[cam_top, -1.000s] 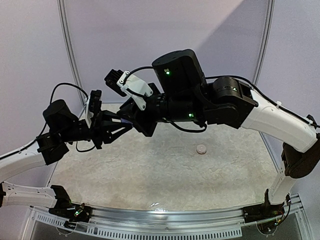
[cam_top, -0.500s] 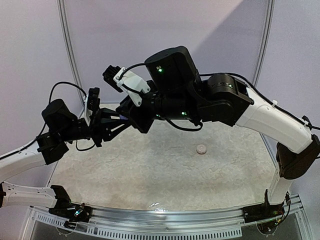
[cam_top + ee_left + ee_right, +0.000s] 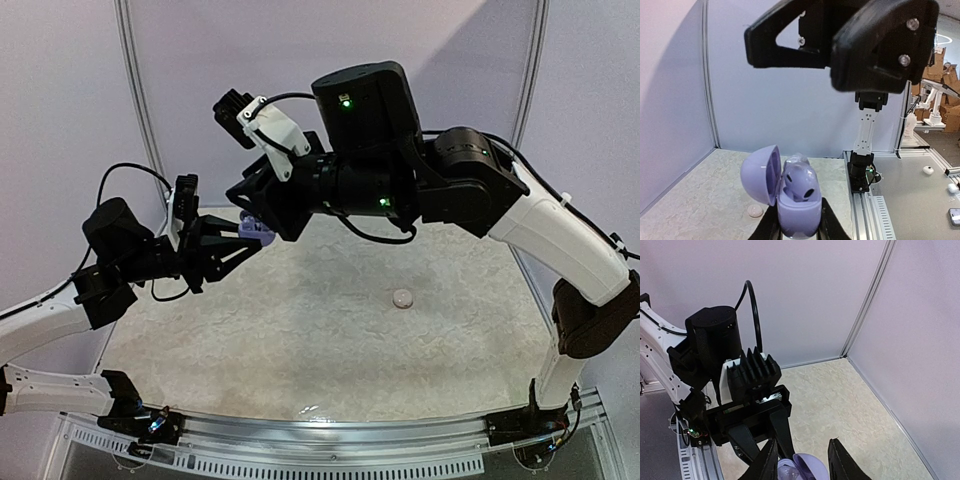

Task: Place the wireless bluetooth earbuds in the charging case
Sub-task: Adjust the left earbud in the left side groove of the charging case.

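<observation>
Left gripper (image 3: 799, 226) clamps the open charging case (image 3: 798, 207) upright. Right gripper (image 3: 803, 460) hangs above it, fingers apart; an earbud (image 3: 796, 164) appears seated inside.

One charging case (image 3: 798, 212), two earbuds (image 3: 755, 211) (image 3: 796, 165), two hands (image 3: 250, 236) (image 3: 800, 460)

The right arm (image 3: 560, 235) and left arm (image 3: 40, 325) share white link shells and bulky black joint housings. Green indicator lights (image 3: 346, 102) glow on the right arm's joints. A thin black cable (image 3: 130, 168) arcs off the left arm, whose wrist carries a ribbed black heat sink (image 3: 752, 370). The right hand (image 3: 802, 460) has angular black fingers studded with silver screws (image 3: 903, 60), and a white camera bracket (image 3: 275, 130) sits behind it.
</observation>
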`<action>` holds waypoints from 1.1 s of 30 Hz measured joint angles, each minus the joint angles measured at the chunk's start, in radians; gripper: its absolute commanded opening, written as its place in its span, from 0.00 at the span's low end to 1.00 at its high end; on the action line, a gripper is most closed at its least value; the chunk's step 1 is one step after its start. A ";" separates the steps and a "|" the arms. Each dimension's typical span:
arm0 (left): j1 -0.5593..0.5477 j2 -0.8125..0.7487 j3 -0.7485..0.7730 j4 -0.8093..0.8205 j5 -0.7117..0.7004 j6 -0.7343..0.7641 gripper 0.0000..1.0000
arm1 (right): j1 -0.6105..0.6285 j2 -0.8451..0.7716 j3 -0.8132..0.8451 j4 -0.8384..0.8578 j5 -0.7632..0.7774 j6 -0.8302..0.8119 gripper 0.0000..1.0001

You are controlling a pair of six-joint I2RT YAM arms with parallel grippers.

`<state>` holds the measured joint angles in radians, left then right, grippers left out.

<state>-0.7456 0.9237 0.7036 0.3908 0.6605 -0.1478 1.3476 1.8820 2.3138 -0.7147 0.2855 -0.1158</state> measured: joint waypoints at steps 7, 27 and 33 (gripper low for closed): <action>0.000 -0.010 0.000 -0.029 0.027 0.134 0.00 | -0.063 -0.040 -0.007 -0.047 -0.090 0.132 0.32; 0.003 -0.010 0.000 -0.059 0.031 0.164 0.00 | -0.016 -0.118 -0.194 0.000 -0.153 0.090 0.17; 0.003 -0.010 0.000 -0.059 0.031 0.164 0.00 | -0.016 -0.085 -0.190 -0.002 -0.133 0.072 0.17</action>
<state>-0.7422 0.9134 0.7040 0.3321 0.6914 0.0162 1.3315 1.7966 2.1242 -0.7162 0.1524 -0.0437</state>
